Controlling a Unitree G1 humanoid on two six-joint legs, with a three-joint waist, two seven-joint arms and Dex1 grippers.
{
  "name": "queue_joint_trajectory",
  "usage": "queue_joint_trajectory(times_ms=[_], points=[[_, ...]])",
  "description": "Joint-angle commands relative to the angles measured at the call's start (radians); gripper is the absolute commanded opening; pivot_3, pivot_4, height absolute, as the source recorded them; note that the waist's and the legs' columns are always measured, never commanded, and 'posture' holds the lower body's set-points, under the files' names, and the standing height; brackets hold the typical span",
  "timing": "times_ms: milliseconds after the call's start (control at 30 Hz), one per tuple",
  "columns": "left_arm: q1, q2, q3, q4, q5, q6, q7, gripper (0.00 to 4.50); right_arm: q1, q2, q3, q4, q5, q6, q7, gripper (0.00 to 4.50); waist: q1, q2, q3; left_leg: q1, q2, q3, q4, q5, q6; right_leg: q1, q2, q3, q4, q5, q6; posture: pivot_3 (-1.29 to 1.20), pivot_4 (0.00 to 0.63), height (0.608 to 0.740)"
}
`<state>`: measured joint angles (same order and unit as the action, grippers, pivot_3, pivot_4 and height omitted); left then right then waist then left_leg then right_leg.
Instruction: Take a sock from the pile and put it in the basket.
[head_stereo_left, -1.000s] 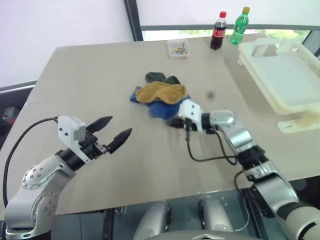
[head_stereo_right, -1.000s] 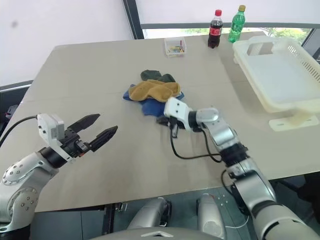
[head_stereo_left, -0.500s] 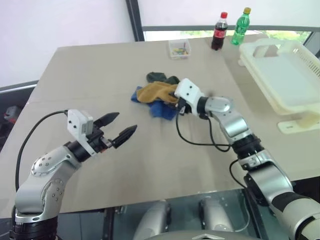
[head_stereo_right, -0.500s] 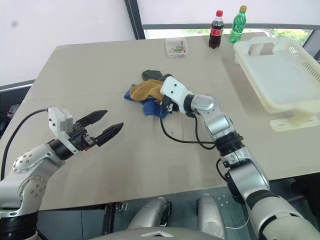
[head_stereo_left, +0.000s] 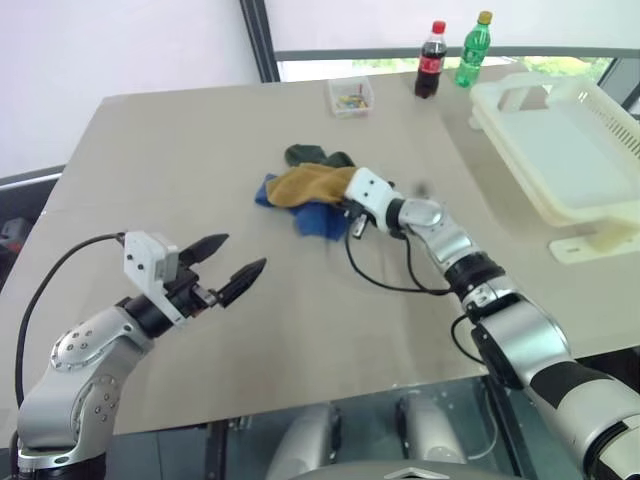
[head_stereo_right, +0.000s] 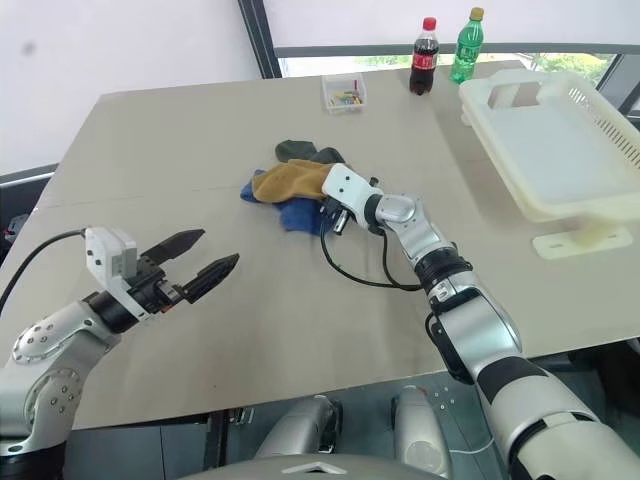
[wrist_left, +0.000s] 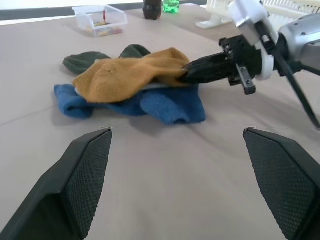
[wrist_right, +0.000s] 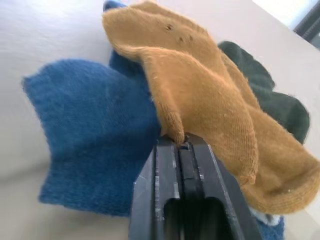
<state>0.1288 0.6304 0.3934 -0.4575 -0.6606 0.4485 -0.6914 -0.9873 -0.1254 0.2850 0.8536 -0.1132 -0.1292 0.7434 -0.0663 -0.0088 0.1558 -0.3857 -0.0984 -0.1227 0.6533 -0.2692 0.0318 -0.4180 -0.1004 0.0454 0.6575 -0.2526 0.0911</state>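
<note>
Right gripper (wrist_right: 181, 145) pinches the yellow sock (wrist_right: 200, 95) on the pile (head_stereo_left: 312, 188), frame centre; left gripper (head_stereo_left: 232, 265) fingers spread wide, lower left.

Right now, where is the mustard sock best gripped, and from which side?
By its loose folded edge facing the basket, coming in low from that side. That edge lifts clear of the blue sock, and the right gripper is already shut on the mustard sock there.
</note>
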Motion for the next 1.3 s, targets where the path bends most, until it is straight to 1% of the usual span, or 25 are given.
queue_joint_trajectory(times_ms=[33,100,167,233,367,467,567,600,667,767,833,867,967,1033,1167,1300], points=[[-0.002,-0.003,0.018,-0.04,-0.006,-0.015,0.013,4.5,0.055,-0.024,0.019,-0.176,0.053,0.038,0.16,0.03,0.001,0.0,0.0,0.0,0.0,0.0,0.0,0.0,0.0,0.0,0.0,0.0,0.0,0.0,0.0,0.0,0.15,0.74],[-0.009,-0.001,0.014,-0.035,-0.007,-0.013,0.013,4.5,0.111,-0.059,0.043,-0.292,0.077,0.1,0.257,0.03,0.002,0.0,0.0,0.0,0.0,0.0,0.0,0.0,0.0,0.0,0.0,0.0,0.0,0.0,0.0,0.0,0.15,0.74],[-0.02,0.004,0.007,-0.022,-0.006,-0.012,0.006,4.5,0.18,-0.116,0.078,-0.433,0.101,0.169,0.366,0.03,0.007,0.0,0.0,0.0,0.0,0.0,0.0,0.0,0.0,0.0,0.0,-0.001,0.0,0.0,0.0,0.0,0.15,0.74],[-0.035,0.008,0.001,-0.008,-0.005,-0.012,-0.001,4.5,0.231,-0.171,0.1,-0.543,0.118,0.232,0.437,0.03,0.013,0.0,0.0,0.0,0.0,0.0,0.0,0.0,0.0,0.0,-0.001,-0.001,0.0,0.0,0.0,0.0,0.15,0.74],[-0.058,0.015,-0.01,0.015,-0.004,-0.009,-0.019,4.5,0.309,-0.285,0.118,-0.695,0.128,0.317,0.521,0.03,0.025,0.0,0.0,0.0,0.0,0.0,0.001,0.0,0.0,0.0,-0.001,0.0,0.0,0.0,0.0,0.0,0.15,0.74],[-0.067,0.02,-0.026,0.027,-0.003,-0.001,-0.038,4.5,0.397,-0.426,0.124,-0.838,0.136,0.382,0.601,0.03,0.033,0.0,0.0,0.0,0.0,0.0,0.001,0.0,0.0,0.0,-0.001,-0.001,0.0,0.0,0.0,0.0,0.15,0.74],[-0.072,0.027,-0.046,0.036,-0.009,0.018,-0.053,4.5,0.487,-0.552,0.118,-0.958,0.155,0.394,0.651,0.03,0.041,-0.001,-0.001,-0.001,-0.001,-0.001,0.001,0.0,0.001,0.001,-0.002,-0.002,-0.002,0.0,0.0,0.0,0.15,0.74],[-0.071,0.032,-0.057,0.038,-0.011,0.032,-0.059,4.5,0.513,-0.584,0.111,-0.986,0.154,0.387,0.649,0.03,0.042,-0.001,-0.001,-0.001,-0.001,-0.001,0.001,-0.001,0.001,0.002,-0.002,-0.001,-0.003,0.0,0.0,0.0,0.15,0.74],[-0.07,0.044,-0.075,0.042,-0.033,0.077,-0.076,4.5,0.548,-0.612,0.091,-1.008,0.12,0.332,0.589,0.03,0.047,-0.001,-0.001,0.0,0.0,-0.001,0.0,-0.001,0.001,0.003,-0.002,-0.002,-0.002,0.0,0.0,0.0,0.15,0.74],[-0.07,0.049,-0.101,0.035,-0.084,0.145,-0.1,4.5,0.553,-0.606,0.065,-1.002,0.111,0.342,0.515,0.03,0.049,-0.001,-0.001,0.001,0.0,0.0,0.001,0.0,0.001,0.003,-0.002,-0.001,-0.001,0.0,0.0,0.0,0.15,0.74],[-0.07,0.056,-0.134,0.026,-0.097,0.181,-0.114,4.5,0.557,-0.605,0.051,-0.997,0.114,0.337,0.489,0.59,0.052,-0.002,-0.001,0.001,0.0,0.0,0.001,0.0,0.001,0.003,-0.002,-0.002,-0.001,0.0,0.0,0.0,0.15,0.74],[-0.073,0.061,-0.154,0.025,-0.098,0.198,-0.122,4.5,0.561,-0.602,0.043,-1.002,0.114,0.33,0.469,0.8,0.053,-0.002,-0.001,0.002,0.0,0.0,0.001,0.0,0.001,0.004,-0.002,-0.001,0.0,0.0,0.0,0.0,0.15,0.74],[-0.095,0.072,-0.221,0.033,-0.066,0.21,-0.139,4.5,0.606,-0.608,-0.009,-1.081,0.159,0.352,0.432,2.13,0.057,-0.002,-0.001,0.002,-0.001,-0.001,0.001,0.0,0.0,0.004,-0.002,-0.002,0.0,0.0,0.0,0.0,0.15,0.74],[-0.124,0.069,-0.251,0.049,-0.058,0.24,-0.122,4.5,0.648,-0.621,-0.067,-1.157,0.217,0.398,0.422,2.13,0.06,-0.002,0.0,0.001,-0.001,-0.002,0.001,0.0,0.0,0.004,-0.002,-0.003,0.0,0.0,0.0,0.0,0.15,0.74],[-0.204,0.062,-0.329,0.114,-0.003,0.265,-0.106,4.5,0.777,-0.661,-0.244,-1.339,0.367,0.512,0.393,2.13,0.071,-0.002,0.0,-0.001,-0.001,-0.003,0.001,0.0,0.001,0.004,-0.003,-0.003,-0.002,0.0,0.0,0.0,0.15,0.74],[-0.275,0.041,-0.397,0.201,0.056,0.278,-0.096,4.5,0.853,-0.651,-0.317,-1.431,0.413,0.578,0.312,2.13,0.072,-0.002,0.0,0.0,-0.001,-0.003,0.001,0.0,0.001,0.005,-0.003,-0.003,-0.001,0.0,0.0,0.0,0.15,0.74]])
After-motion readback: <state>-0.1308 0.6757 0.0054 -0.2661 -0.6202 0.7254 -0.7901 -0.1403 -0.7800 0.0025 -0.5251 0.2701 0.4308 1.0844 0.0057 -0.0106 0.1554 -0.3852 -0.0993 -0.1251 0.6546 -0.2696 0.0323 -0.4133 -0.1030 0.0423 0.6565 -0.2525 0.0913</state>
